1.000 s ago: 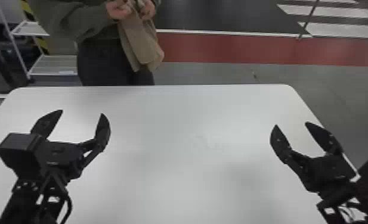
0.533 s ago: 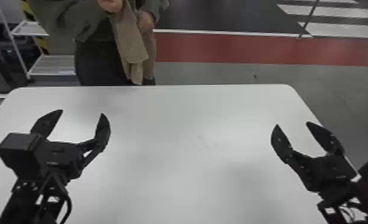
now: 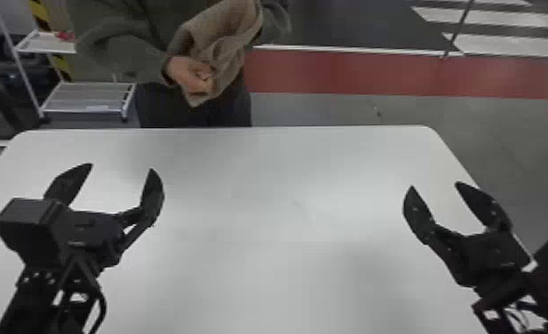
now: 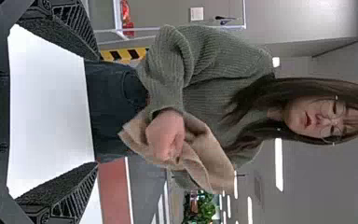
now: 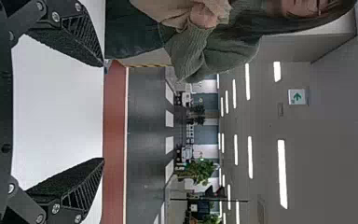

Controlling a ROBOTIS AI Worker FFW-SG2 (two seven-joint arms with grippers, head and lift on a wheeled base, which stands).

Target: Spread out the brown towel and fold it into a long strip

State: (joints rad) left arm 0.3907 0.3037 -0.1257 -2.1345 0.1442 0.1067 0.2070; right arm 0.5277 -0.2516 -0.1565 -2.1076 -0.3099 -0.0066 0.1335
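Head view: your left gripper and right gripper hang wide open over the table; beyond, a person's hand holds the brown towel.

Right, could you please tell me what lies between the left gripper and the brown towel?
In the head view, the far part of the white table lies between the left gripper and the brown towel, which a person's hand holds beyond the table.

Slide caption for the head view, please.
Across the white table from the left gripper and right gripper, both with open jaws, a person's hand holds the brown towel.
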